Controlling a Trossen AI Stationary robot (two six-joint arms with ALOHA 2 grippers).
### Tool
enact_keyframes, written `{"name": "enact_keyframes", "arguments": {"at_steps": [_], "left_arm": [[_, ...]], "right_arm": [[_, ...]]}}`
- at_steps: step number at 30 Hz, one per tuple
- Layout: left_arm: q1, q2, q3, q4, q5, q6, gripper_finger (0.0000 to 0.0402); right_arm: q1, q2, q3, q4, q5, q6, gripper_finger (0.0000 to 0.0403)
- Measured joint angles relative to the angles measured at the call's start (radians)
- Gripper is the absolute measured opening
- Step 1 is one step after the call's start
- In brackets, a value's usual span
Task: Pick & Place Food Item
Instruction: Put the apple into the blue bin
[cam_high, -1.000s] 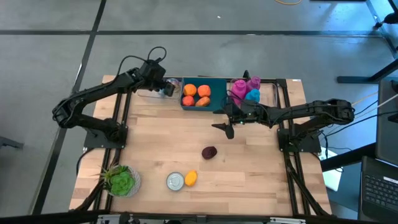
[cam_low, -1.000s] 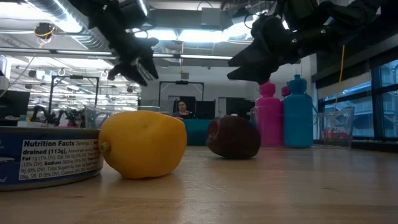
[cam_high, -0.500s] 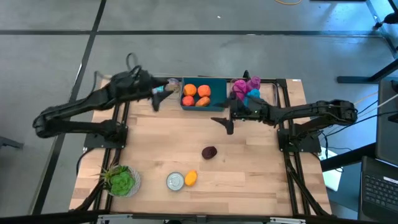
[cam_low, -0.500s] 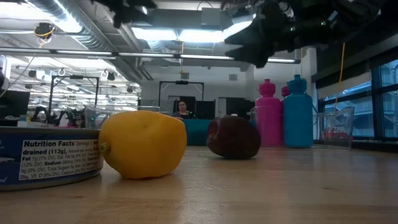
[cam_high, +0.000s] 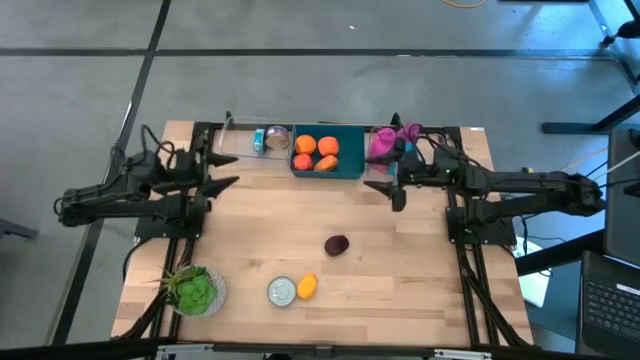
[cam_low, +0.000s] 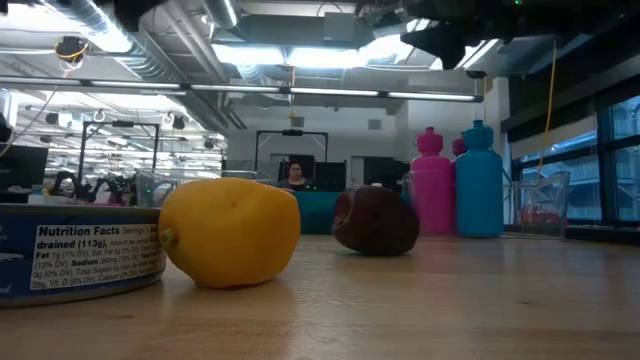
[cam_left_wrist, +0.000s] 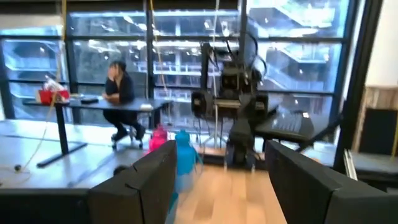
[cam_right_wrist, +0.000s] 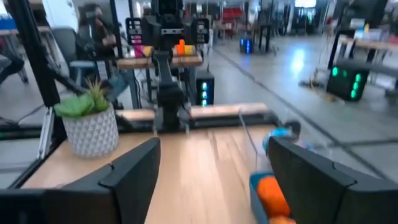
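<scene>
A dark purple fruit (cam_high: 337, 244) lies on the wooden table's middle; it also shows in the low view (cam_low: 375, 220). A yellow lemon (cam_high: 307, 286) lies beside a tin can (cam_high: 283, 290) near the front edge. A teal bin (cam_high: 345, 165) at the far edge holds four orange fruits (cam_high: 316, 150). My left gripper (cam_high: 225, 170) hovers open over the table's left edge, nothing between its fingers (cam_left_wrist: 155, 171). My right gripper (cam_high: 385, 190) hovers open just in front of the bin's right corner, also with nothing between its fingers (cam_right_wrist: 134, 165).
Pink and blue bottles (cam_high: 390, 145) stand to the right of the bin. A small can (cam_high: 262, 140) lies to the left of the bin. A potted plant (cam_high: 195, 290) stands at the near left corner. A person sits in the room beyond the table (cam_low: 293, 175).
My left gripper has drawn back from the small can at the far edge toward the table's left edge, tipping up to level and rolling. My right gripper has risen and drawn back toward the right edge. The fruits and cans have stayed put.
</scene>
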Motion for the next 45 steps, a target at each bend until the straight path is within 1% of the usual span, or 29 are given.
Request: {"name": "enact_keyframes", "arguments": {"at_steps": [2,5,8,12,15,19,21,26,30,35,37,40,45], "left_arm": [[-0.017,-0.034,-0.059,0.013,-0.001,0.004,0.0235],[-0.037,-0.064,-0.135,0.101,0.000,-0.002,0.0235],[-0.060,-0.068,-0.202,0.194,0.019,-0.004,0.0235],[-0.097,-0.052,-0.268,0.301,0.044,-0.014,0.0235],[-0.126,-0.036,-0.290,0.337,0.046,-0.033,0.0235],[-0.168,0.014,-0.297,0.362,0.024,-0.053,0.0235],[-0.189,0.047,-0.297,0.379,0.004,-0.057,0.0235],[-0.235,0.134,-0.297,0.456,-0.004,-0.052,0.0235],[-0.256,0.193,-0.297,0.520,-0.005,-0.051,0.0235],[-0.272,0.237,-0.297,0.569,-0.007,-0.051,0.0235],[-0.276,0.244,-0.297,0.570,-0.006,-0.051,0.0235],[-0.277,0.257,-0.297,0.570,-0.006,-0.050,0.0235],[-0.276,0.273,-0.297,0.569,-0.006,-0.041,0.0235]], "right_arm": [[0.000,-0.016,0.000,-0.055,0.000,0.012,0.0295],[0.014,-0.012,0.000,-0.112,-0.016,0.057,0.0295],[0.049,0.012,-0.038,-0.093,-0.023,0.084,0.0295],[0.104,0.061,-0.129,0.042,-0.004,0.126,0.0295],[0.143,0.110,-0.183,0.130,0.007,0.158,0.0295],[0.200,0.194,-0.195,0.196,0.083,0.185,0.0296],[0.228,0.253,-0.195,0.222,0.103,0.185,0.0296],[0.263,0.380,-0.139,0.241,0.101,0.185,0.0296],[0.266,0.451,-0.076,0.240,0.092,0.184,0.0296],[0.259,0.520,-0.001,0.225,0.002,0.159,0.0296],[0.252,0.537,0.025,0.191,-0.021,0.158,0.0296],[0.242,0.553,0.061,0.103,-0.023,0.158,0.0298],[0.239,0.555,0.101,0.017,-0.023,0.157,0.0315]]}}
